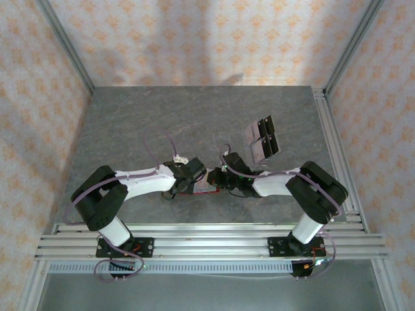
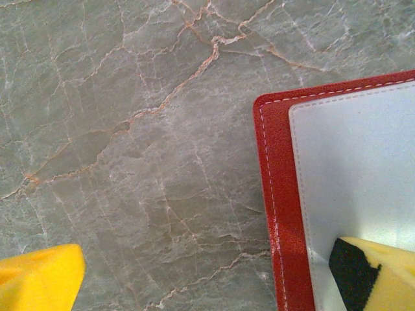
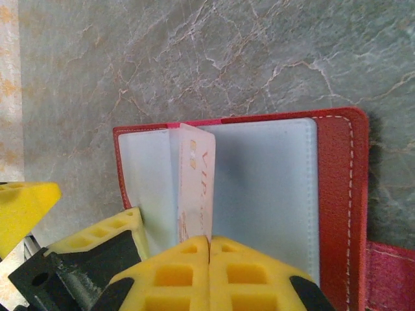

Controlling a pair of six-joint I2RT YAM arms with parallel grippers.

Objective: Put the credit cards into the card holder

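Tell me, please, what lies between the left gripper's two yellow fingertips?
In the left wrist view, bare table and the red edge of the card holder lie between the open left gripper's fingertips.

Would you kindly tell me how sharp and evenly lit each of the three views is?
Top external: even light, soft shadows on the back wall, credit cards small but distinct. Left wrist: pale lining of the card holder washed out, yellow fingertips soft. Right wrist: marble table crisp, print on the upright card slightly blurred.
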